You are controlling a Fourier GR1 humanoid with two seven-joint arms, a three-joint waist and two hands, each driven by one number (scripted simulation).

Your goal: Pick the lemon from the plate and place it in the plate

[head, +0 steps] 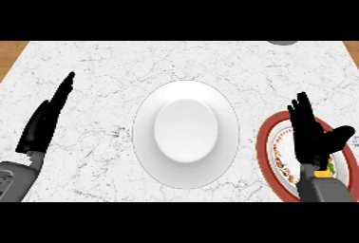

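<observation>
Right hand [313, 137] open above red-rimmed plate [265, 142]

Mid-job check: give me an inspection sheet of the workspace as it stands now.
Surface: white marbled counter, wood showing at the far corners.
Job's things: white plate at centre, nothing on it; red-rimmed patterned plate at right, mostly hidden by the right hand; lemon not clearly seen, only a yellow bit by the wrist.
Clutter: grey object cut off by the far edge.
Hands: left hand open, resting at left; right hand open over the red-rimmed plate.
Cables: nothing seen.
Surroundings: nothing seen.
</observation>
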